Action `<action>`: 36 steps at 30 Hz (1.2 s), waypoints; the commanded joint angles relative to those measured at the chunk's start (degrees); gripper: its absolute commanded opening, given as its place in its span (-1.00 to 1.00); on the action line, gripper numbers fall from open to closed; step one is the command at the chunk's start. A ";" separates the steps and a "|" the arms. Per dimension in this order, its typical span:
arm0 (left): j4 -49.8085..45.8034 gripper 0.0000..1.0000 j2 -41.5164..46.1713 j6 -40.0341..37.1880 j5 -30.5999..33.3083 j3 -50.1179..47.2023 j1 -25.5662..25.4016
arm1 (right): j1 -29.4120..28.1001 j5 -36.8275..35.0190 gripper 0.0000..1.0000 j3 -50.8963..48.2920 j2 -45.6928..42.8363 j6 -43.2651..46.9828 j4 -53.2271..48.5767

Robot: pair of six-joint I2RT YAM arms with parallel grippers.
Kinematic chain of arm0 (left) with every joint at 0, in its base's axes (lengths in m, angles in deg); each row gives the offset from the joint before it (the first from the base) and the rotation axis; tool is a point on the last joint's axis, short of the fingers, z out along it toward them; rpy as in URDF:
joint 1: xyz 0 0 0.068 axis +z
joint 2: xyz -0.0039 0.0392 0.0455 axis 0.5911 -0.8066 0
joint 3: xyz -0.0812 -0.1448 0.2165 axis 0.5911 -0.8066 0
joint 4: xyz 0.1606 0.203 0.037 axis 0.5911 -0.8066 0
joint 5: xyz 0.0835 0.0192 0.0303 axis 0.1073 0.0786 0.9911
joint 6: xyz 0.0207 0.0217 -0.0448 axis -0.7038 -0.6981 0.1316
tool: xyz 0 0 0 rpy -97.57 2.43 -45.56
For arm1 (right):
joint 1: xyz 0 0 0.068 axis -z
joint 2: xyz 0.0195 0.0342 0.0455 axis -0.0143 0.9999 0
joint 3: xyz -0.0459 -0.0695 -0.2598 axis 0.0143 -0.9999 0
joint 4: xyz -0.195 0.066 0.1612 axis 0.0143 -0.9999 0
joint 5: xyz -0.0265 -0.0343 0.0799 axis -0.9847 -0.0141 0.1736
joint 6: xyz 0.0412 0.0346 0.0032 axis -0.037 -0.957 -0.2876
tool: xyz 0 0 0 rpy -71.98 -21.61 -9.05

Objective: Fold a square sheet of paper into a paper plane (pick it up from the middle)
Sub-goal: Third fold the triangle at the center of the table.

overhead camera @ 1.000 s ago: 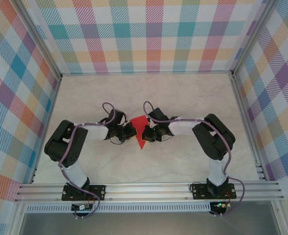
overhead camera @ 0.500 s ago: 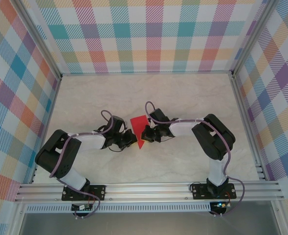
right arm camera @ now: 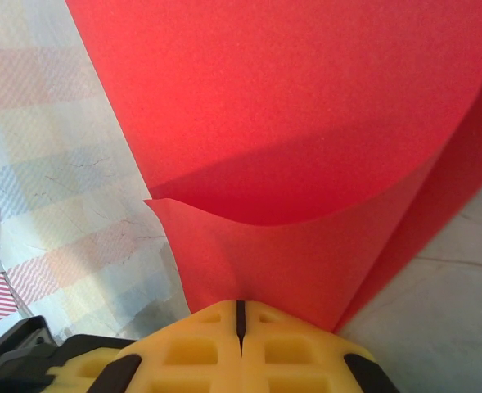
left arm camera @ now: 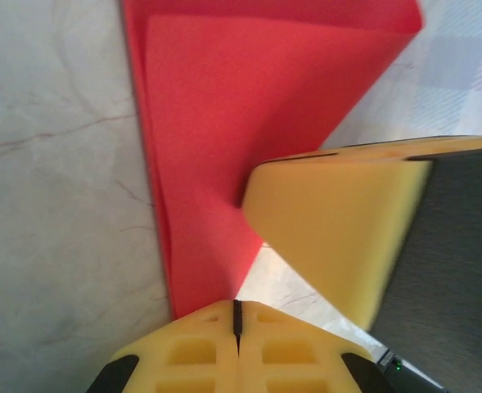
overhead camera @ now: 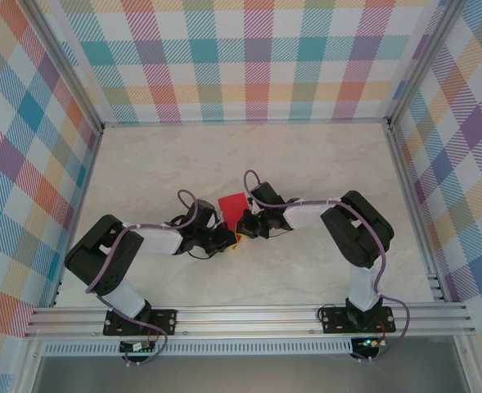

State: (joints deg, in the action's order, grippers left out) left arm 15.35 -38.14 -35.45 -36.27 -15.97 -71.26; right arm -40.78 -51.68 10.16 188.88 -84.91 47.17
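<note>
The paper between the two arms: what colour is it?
The paper is plain bright red, with no pattern; the right wrist view shows it best.

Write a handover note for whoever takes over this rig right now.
Left hand: shut on the lower tip of the thin bright-red paper sheet.
Right hand: shut on the same sheet's edge, close beside the other.
Paper: middle of the pale marbled table, between both hands, layered and bowed upward.
Done: gripped, at least one fold in.
Left: no pointed dart with wings yet; finish the folds.
</note>
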 commanded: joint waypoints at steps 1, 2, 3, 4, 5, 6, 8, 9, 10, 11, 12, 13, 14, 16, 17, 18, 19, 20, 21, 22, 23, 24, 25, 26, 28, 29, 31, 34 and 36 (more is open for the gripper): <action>-0.39 -1.00 -2.11 0.27 1.06 -0.12 -0.74 | -0.04 0.72 -1.00 -0.94 -0.93 0.07 -0.51; -1.00 -1.00 -2.30 -0.06 1.39 -0.12 -0.75 | 0.02 0.67 -1.00 -0.86 -0.84 0.44 -0.69; -1.79 -1.00 -2.46 -0.34 1.60 -0.16 -0.72 | 0.10 0.59 -1.00 -0.61 -0.75 1.18 -0.90; -2.33 -1.00 -2.59 -0.63 1.91 -0.14 -0.73 | 0.12 0.46 -1.00 -0.44 -0.63 2.20 -1.17; -2.96 -1.00 -2.55 -0.84 2.06 -0.20 -0.73 | 0.16 0.45 -1.00 -0.19 -0.39 3.23 -1.41; -3.66 -1.00 -2.51 -1.15 2.21 -0.27 -0.72 | 0.34 0.38 -1.00 0.08 -0.14 4.82 -1.73; -5.18 -1.00 -2.41 -1.86 2.54 -0.32 -0.75 | 0.64 0.19 -1.00 0.46 0.54 7.55 -2.29; -5.90 -1.00 -2.34 -2.32 2.66 -0.32 -0.75 | 0.96 0.26 -1.00 0.42 0.80 8.93 -2.15; -6.56 -1.00 -2.33 -2.59 2.81 -0.30 -0.75 | 1.40 0.36 -1.00 0.25 0.83 10.04 -1.63; -6.83 -1.00 -2.26 -2.81 2.85 -0.53 -0.75 | 1.63 0.44 -1.00 0.00 0.81 10.93 -1.19; -7.10 -1.00 -2.24 -2.87 2.86 -0.68 -0.74 | 2.04 0.58 -1.00 -0.31 0.76 11.76 -0.68; -7.38 -1.00 -2.31 -3.00 2.87 -0.73 -0.75 | 2.43 0.91 -1.00 -0.41 0.74 12.61 -0.28; -7.50 -1.00 -2.45 -3.14 2.85 -0.74 -0.70 | 2.70 1.09 -1.00 -0.46 0.68 13.36 -0.05; -7.75 -1.00 -2.78 -3.31 2.68 -0.82 -0.73 | 3.35 0.98 -1.00 -0.42 0.57 14.93 0.19; -7.91 -1.00 -2.85 -3.50 2.52 -0.87 -0.74 | 3.66 0.91 -1.00 -0.41 0.57 15.47 0.09; -8.07 -1.00 -3.10 -3.66 2.42 -0.86 -0.75 | 4.01 0.66 -1.00 -0.33 0.69 16.04 0.00; -8.20 -1.00 -3.20 -3.70 2.33 -0.86 -0.75 | 4.48 0.53 -1.00 -0.11 0.91 16.38 -0.24; -8.28 -1.00 -3.24 -3.84 2.30 -0.94 -0.73 | 4.96 0.54 -1.00 0.14 1.28 16.67 -0.45; -8.28 -1.00 -3.23 -3.84 2.19 -0.92 -0.73 | 5.49 0.54 -1.00 0.35 1.61 16.72 -0.64; -8.29 -1.00 -3.19 -3.91 2.23 -0.94 -0.75 | 6.01 0.54 -1.00 0.46 2.02 16.70 -0.76; -8.29 -1.00 -3.16 -3.84 2.19 -0.99 -0.75 | 6.53 0.59 -1.00 0.63 2.33 16.77 -0.74; -8.29 -1.00 -3.12 -3.87 2.24 -1.00 -0.75 | 7.05 0.54 -1.00 0.79 2.56 16.79 -0.82; -8.29 -1.00 -3.04 -3.88 2.21 -1.08 -0.75 | 7.59 0.33 -1.00 0.90 2.75 16.79 -0.93; -8.29 -1.00 -3.04 -3.90 2.15 -1.08 -0.75 | 8.14 0.28 -1.00 1.05 2.89 16.74 -0.91; -8.29 -1.00 -3.03 -3.85 2.28 -1.22 -0.75 | 9.47 0.54 -1.00 1.56 3.26 16.94 -1.04; -8.23 -1.00 -3.03 -3.84 2.24 -1.17 -0.75 | 10.10 0.46 -1.00 1.97 3.52 17.14 -1.35; -8.04 -1.00 -3.08 -3.92 2.06 -1.08 -0.72 | 11.23 0.34 -1.00 3.22 4.23 17.58 -2.50; -8.03 -1.00 -2.88 -3.84 2.06 -0.85 -0.75 | 12.23 -0.13 -1.00 5.30 4.69 17.78 -3.70; -8.03 -1.00 -2.67 -3.85 2.15 -0.69 -0.74 | 12.50 -1.00 -1.00 6.98 4.61 17.80 -5.09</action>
State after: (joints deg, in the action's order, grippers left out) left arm 14.87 -38.75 -38.20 -36.29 -15.68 -71.33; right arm -30.27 -46.82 14.55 192.12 -68.96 44.20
